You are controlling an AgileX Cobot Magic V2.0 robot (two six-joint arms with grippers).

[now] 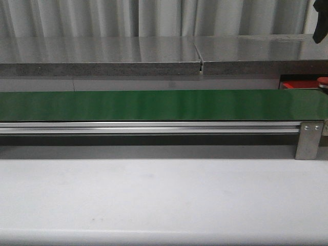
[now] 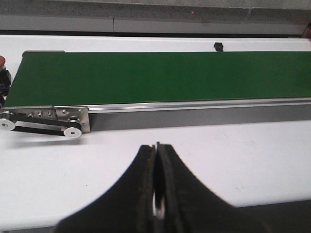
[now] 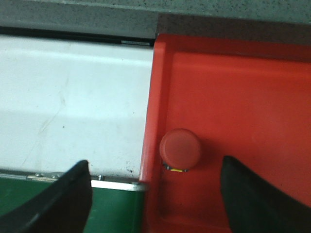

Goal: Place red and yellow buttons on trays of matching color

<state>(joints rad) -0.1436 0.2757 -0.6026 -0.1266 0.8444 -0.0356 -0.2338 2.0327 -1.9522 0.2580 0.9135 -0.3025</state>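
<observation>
White table (image 3: 73, 97); red button (image 3: 180, 148) cap-up in red tray (image 3: 243, 97)

The front camera looks level across the green belt (image 1: 154, 105); both wrist cameras (left far, right close) also catch its edge.

No readable text, labels, brands, numbers or signs in any view. Green belt (image 1: 154, 105) was plain, unmarked. Red tray (image 3: 233, 87) carried no lettering. Red button (image 3: 180, 148) cap was blank; small yellow mark under its rim too small to read. Bench (image 1: 164, 200) surface unmarked.
</observation>
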